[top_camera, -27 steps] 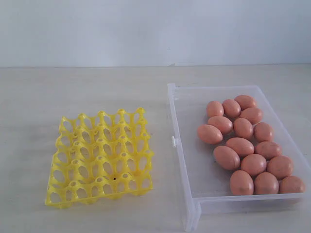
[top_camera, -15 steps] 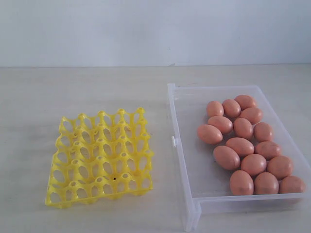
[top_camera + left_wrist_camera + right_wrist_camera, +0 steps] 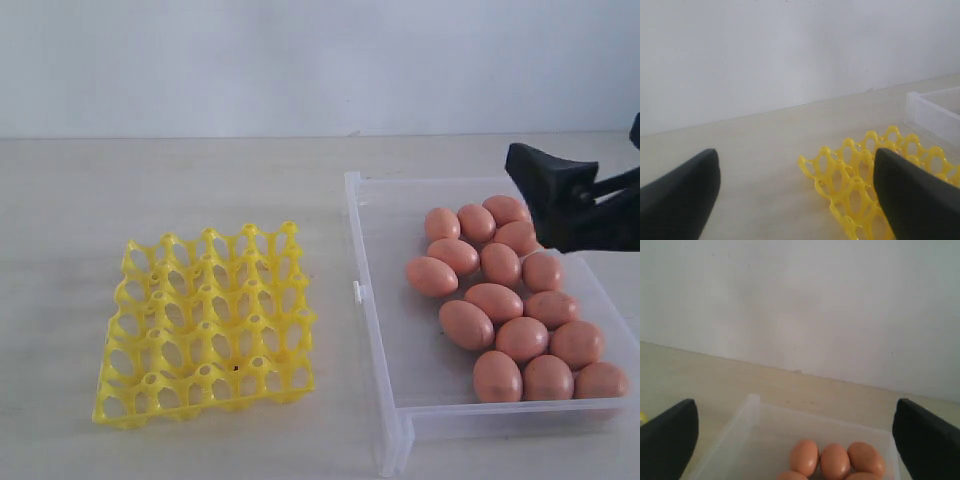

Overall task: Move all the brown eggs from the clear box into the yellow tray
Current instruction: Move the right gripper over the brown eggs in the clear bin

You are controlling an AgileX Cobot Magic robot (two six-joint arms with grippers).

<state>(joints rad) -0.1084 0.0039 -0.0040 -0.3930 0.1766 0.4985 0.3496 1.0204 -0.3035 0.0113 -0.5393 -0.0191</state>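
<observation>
Brown eggs point(image 3: 500, 300), sixteen of them, lie clustered on the floor of the clear box point(image 3: 375, 300), crowded toward its right side in a band that runs from the far end to the near wall, many touching their neighbours. This box sits on the right of the pale table point(image 3: 150, 180), its long side running near to far, with a small latch tab point(image 3: 356, 291) sticking out from its left wall. Just to the left of it, apart from it, rests the yellow tray point(image 3: 205, 320), a square openwork grid of cups with raised pegs.

Over the far right corner of the box the right gripper point(image 3: 548, 200) hangs above the farthest eggs, black and angled in from the right edge; its wrist view shows both fingers point(image 3: 670, 440) spread wide, with three eggs and the box's far wall between them, gripping nothing.

Only the wrist view shows the left gripper point(image 3: 797, 195); its fingers are likewise spread far apart, above the table beside a corner of the tray, with a plain white wall point(image 3: 790, 50) behind
</observation>
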